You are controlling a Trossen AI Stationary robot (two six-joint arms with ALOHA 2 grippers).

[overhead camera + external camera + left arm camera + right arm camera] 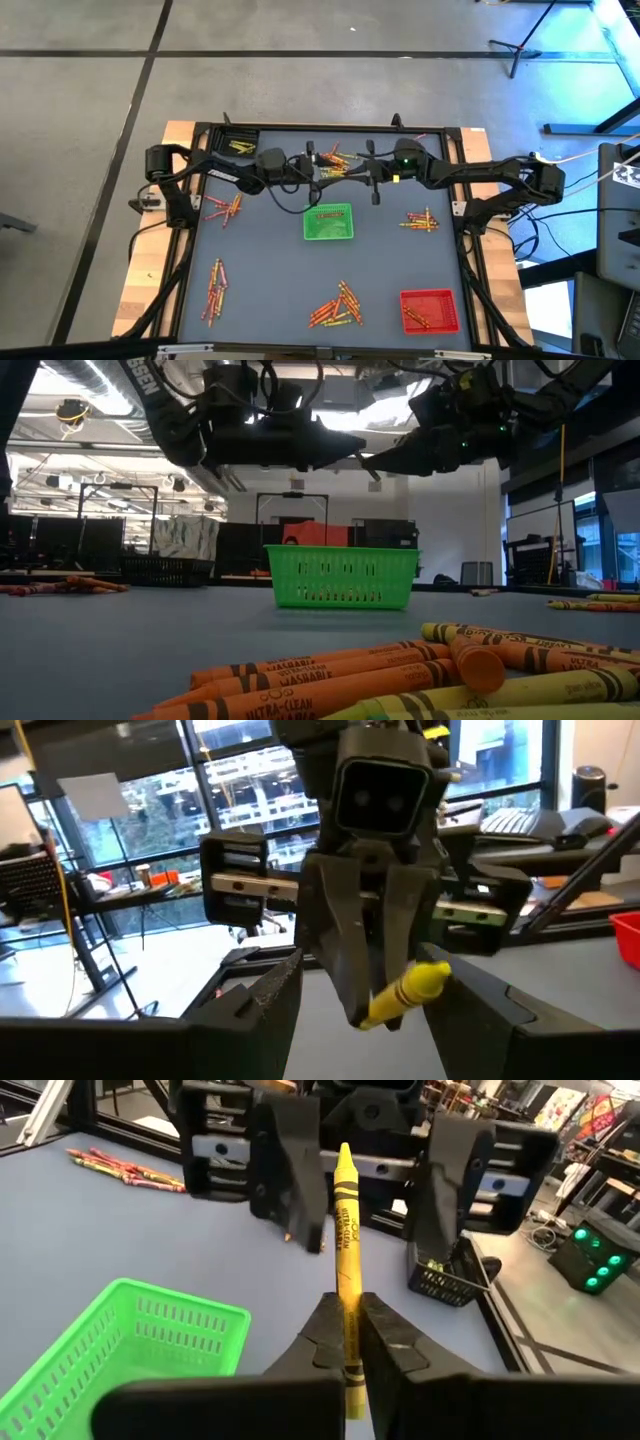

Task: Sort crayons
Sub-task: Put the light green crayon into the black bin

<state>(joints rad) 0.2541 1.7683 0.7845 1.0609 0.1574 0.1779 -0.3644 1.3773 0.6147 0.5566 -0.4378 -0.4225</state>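
Two dark arms over a grey table (270,280) framed by a black rail, meeting near the far edge. Three small square trays: black tray (238,146) at the far left corner with yellow crayons inside, green tray (328,222) at centre, red tray (430,310) at the near right corner. Loose crayons in about six clusters: near the left edge (224,206), near left (215,291), far centre under the grippers (335,160), near centre (338,306), right of the green tray (422,220), and a few inside the red tray. Exact crayon count not readable. Open grey surface around the green tray and along the left and right sides.

Left gripper (365,1180) above the far centre, fingers (290,1170) spread wide, holding nothing, facing the other arm. Right gripper (348,1345) just beside it, fingers (385,1342) closed tight on one yellow crayon (346,1230), its tip pointing into the gap between the left fingers, both raised above the table behind the green tray.
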